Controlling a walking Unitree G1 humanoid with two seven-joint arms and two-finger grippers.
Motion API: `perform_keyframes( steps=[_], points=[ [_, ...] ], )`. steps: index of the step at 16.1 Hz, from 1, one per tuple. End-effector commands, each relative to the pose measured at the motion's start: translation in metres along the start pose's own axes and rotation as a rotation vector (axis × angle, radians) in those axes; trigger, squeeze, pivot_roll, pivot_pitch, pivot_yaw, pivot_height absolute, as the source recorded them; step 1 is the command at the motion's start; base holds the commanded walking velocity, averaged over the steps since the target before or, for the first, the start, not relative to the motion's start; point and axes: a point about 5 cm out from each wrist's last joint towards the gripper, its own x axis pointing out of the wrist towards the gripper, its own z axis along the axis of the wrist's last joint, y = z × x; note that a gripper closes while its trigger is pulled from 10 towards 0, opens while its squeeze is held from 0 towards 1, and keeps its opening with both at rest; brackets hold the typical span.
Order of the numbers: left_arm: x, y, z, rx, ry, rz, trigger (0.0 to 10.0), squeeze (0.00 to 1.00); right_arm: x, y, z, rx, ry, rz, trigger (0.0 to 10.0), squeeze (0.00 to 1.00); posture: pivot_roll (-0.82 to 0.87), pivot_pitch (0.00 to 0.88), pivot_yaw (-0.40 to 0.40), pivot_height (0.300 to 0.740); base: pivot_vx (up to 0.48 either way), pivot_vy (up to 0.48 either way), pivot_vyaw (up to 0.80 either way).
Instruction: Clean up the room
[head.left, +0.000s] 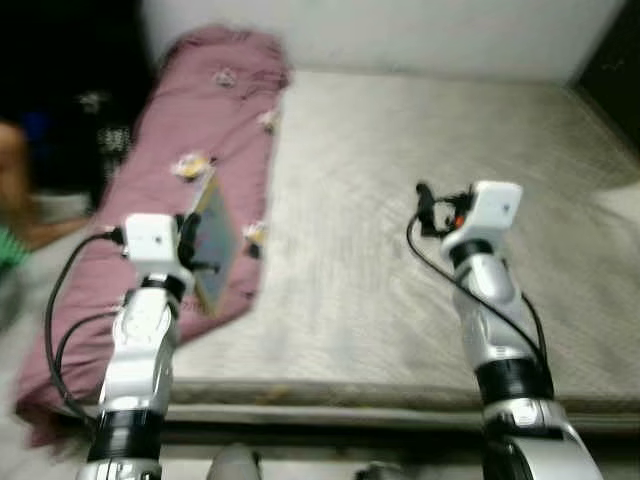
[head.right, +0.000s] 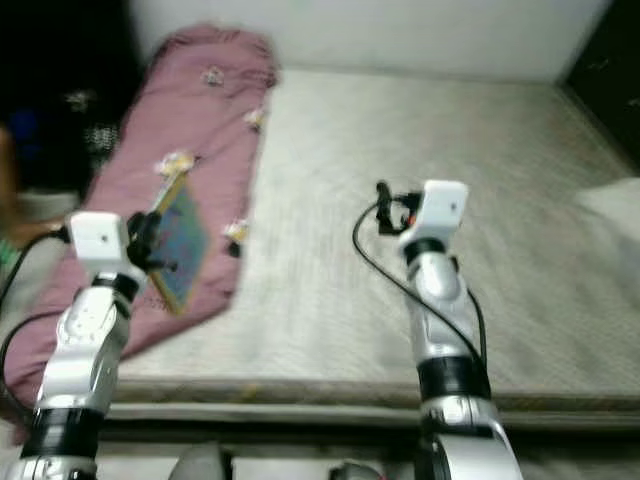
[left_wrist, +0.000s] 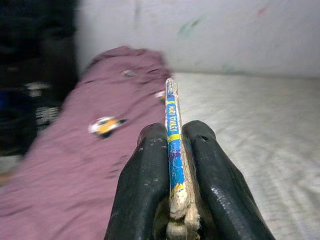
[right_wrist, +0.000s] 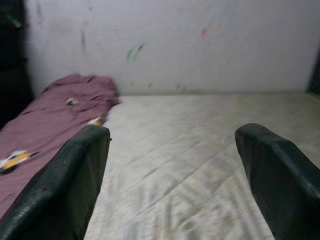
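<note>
We hold book (left_wrist: 173, 150) in left tool (left_wrist: 175, 145), fingers (left_wrist: 147, 175) clamped on spine edge so it stands on edge, lifted above blanket (head.left: 190, 130) at bed's (head.left: 420, 150) left side, likely for carrying off; right tool (right_wrist: 172, 165) wide, unloaded, raised over mattress, free for next pick

A thin, flat book (head.left: 213, 245) with a blue, colourful cover and frayed, worn edges is held up on edge above the left side of the bed. Its spine edge is pinched between the two black fingers (left_wrist: 145, 185) of the left gripper (left_wrist: 175, 187), and its cover tilts toward the right. It hangs over the near part of a mauve blanket (head.left: 190, 150), which lies along the left of the grey mattress (head.left: 400, 200).
</note>
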Motion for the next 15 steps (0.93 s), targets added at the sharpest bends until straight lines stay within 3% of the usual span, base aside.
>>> perform_keyframes(
  steps=[1,9,11,15],
  points=[
    [-0.0003,0.0107,0.0079,0.015,-0.037,0.036,10.0,0.0,0.0031,0.0098,0.0033,0.007,-0.01,0.03,10.0,0.0,0.08,0.0,-0.031,0.74,0.0,-0.431,0.0],
    [-0.001,0.0079,0.0062,0.007,-0.038,0.034,10.0,0.0,0.0011,0.0092,0.0025,-0.026,-0.01,0.046,10.0,0.0,0.08,0.0,-0.037,0.74,0.0,-0.397,0.0],
    [-0.0015,0.008,0.0069,-0.009,-0.053,0.045,10.0,0.0,0.0006,0.0092,0.003,-0.027,-0.014,0.047,10.0,0.0,0.08,0.0,-0.039,0.74,0.0,0.0,0.63],
    [-0.0019,0.0076,0.0076,-0.02,-0.06,0.023,10.0,0.0,0.0004,0.008,0.002,-0.016,-0.009,0.04,10.0,0.0,0.07,0.0,-0.04,0.74,0.0,0.0,0.0]
  ],
)
